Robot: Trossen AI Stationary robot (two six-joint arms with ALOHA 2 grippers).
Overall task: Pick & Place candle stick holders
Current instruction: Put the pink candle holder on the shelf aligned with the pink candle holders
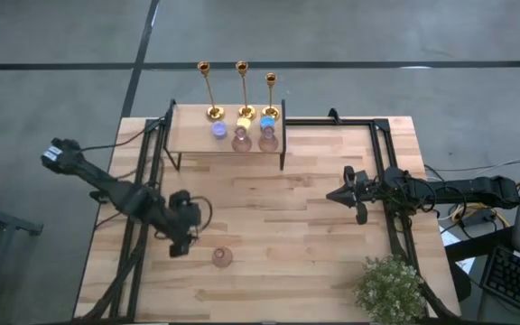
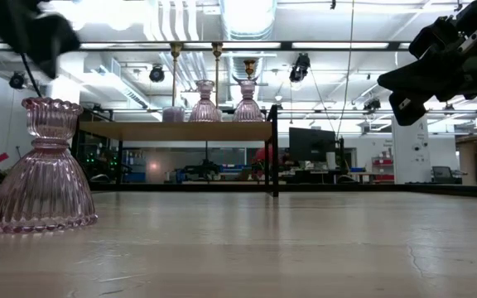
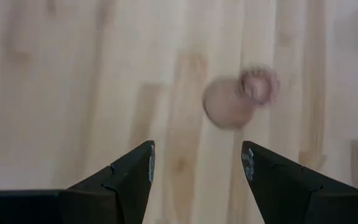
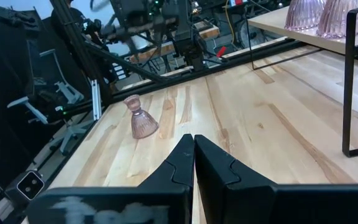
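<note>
Three gold candle stick holders (image 1: 204, 90) (image 1: 242, 88) (image 1: 270, 95) stand on their round bases along the far edge of a small wooden shelf (image 1: 192, 137). They also show in the low view (image 2: 217, 70). Two pink ribbed glass holders (image 1: 240, 141) (image 1: 267, 140) stand on the shelf in front of them. A third pink glass holder (image 1: 222, 257) stands upright on the table on its flared base (image 2: 40, 203). My left gripper (image 1: 181, 244) hovers open just left of it, and the holder shows beyond the fingers (image 3: 235, 102). My right gripper (image 1: 344, 195) is shut and empty above the table's right half.
Small yellow, blue and purple candles (image 1: 244, 124) sit on the shelf among the holders. The shelf stands on black metal legs (image 4: 348, 81). A potted plant (image 1: 391, 289) stands at the near right corner. Black frame rails (image 1: 386, 162) run along both table sides.
</note>
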